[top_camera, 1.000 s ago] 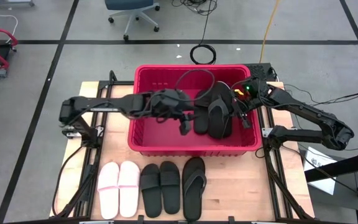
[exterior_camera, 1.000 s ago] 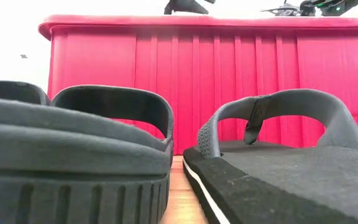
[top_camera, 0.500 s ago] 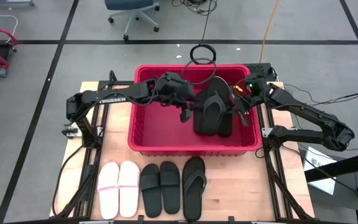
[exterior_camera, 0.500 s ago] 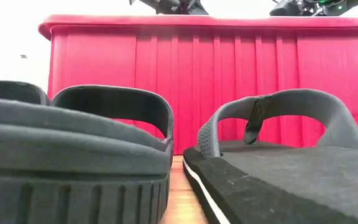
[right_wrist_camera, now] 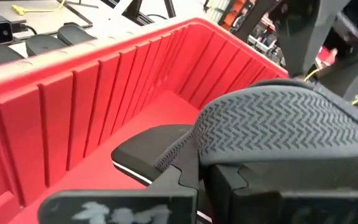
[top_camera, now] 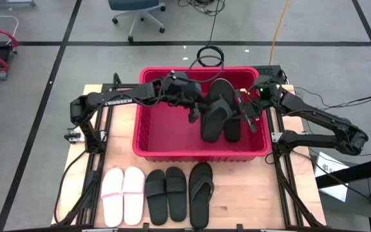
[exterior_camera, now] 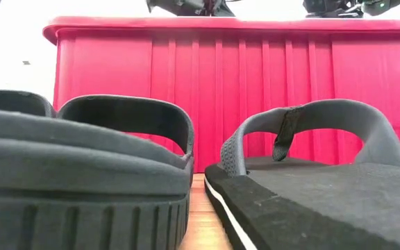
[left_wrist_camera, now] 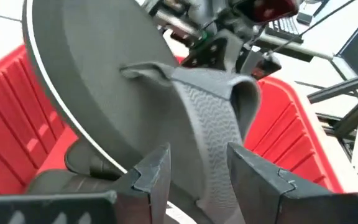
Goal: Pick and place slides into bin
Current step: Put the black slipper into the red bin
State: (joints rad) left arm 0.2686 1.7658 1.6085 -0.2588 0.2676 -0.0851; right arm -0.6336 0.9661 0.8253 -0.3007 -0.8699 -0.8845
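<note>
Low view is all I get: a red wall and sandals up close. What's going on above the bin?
Observer: The left gripper is part open at a black flip-flop tilted up over the bin, with its fingers on either side of the strap.
Operator: And the right gripper?
Observer: The right gripper is shut, holding that flip-flop by its strap, also over the bin.
Operator: Anything lying in the bin?
Observer: Yes, another black sandal lies on its floor.
</note>
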